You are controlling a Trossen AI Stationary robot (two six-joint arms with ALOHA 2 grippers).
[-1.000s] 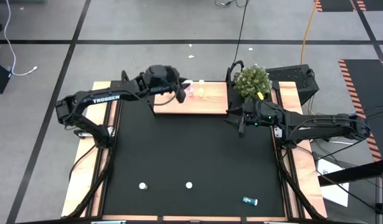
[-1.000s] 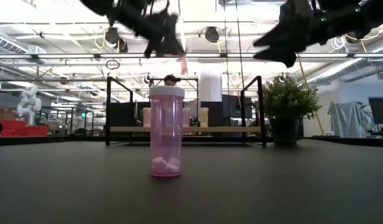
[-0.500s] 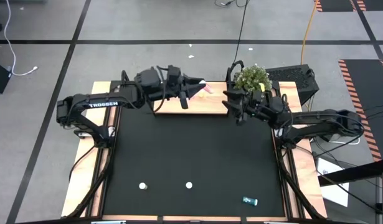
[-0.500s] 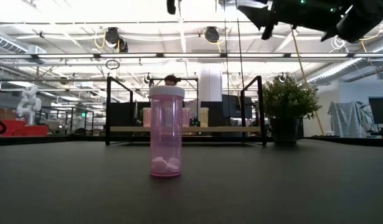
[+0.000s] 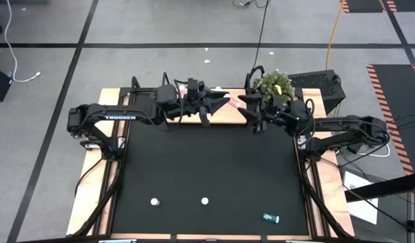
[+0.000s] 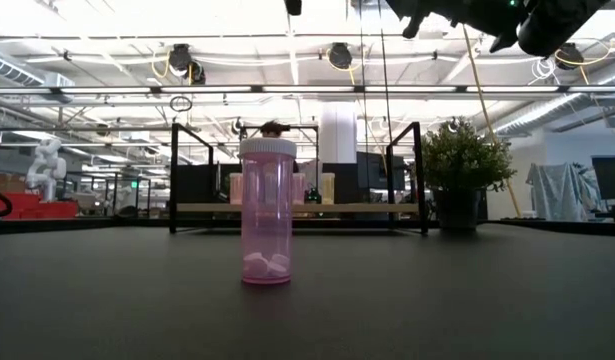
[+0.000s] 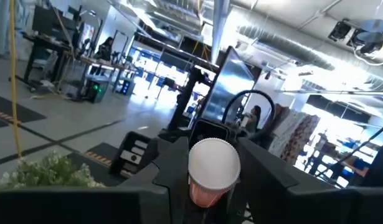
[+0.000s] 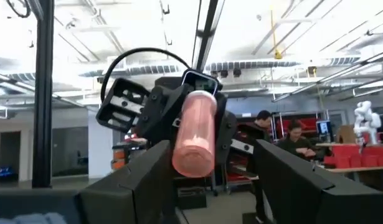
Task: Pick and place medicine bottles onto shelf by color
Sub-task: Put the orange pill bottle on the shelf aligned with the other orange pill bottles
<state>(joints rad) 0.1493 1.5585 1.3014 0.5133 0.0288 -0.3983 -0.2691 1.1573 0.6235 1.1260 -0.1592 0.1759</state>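
Observation:
My left gripper (image 5: 219,104) is shut on a pink bottle (image 5: 229,103) with a white cap (image 7: 214,163), high above the right end of the light-wood shelf (image 5: 194,115). My right gripper (image 5: 243,110) is open and faces it from the table's right. In its wrist view its fingers (image 8: 138,180) stand on either side of the bottle (image 8: 194,134). A pink bottle (image 6: 267,212) stands upright on its base on the black mat. Another white-capped bottle (image 5: 154,201) stands left of it. A teal bottle (image 5: 270,217) lies on its side at the near right. Small bottles (image 6: 327,188) stand on the shelf (image 6: 387,207). My left gripper pinches the pink bottle's body (image 7: 207,196) just below the white cap between its two fingers (image 7: 172,165). The fingers come about level from the table's left. The bottle is lifted clear, its capless end (image 8: 191,165) sticking out toward my right gripper. I cannot tell whether my right gripper touches the bottle.
A potted green plant (image 5: 272,86) stands at the shelf's right end, right behind my right gripper. The shelf's black brackets (image 6: 419,175) rise at its ends. The black mat (image 5: 207,162) lies between the shelf and the bottles near the front edge.
My left gripper has risen from the shelf with the pink bottle, gone toward the table's right and turned, so the bottle points at my right gripper. My right gripper has risen and gone toward the far edge and the left gripper. Both have left the low view's middle.

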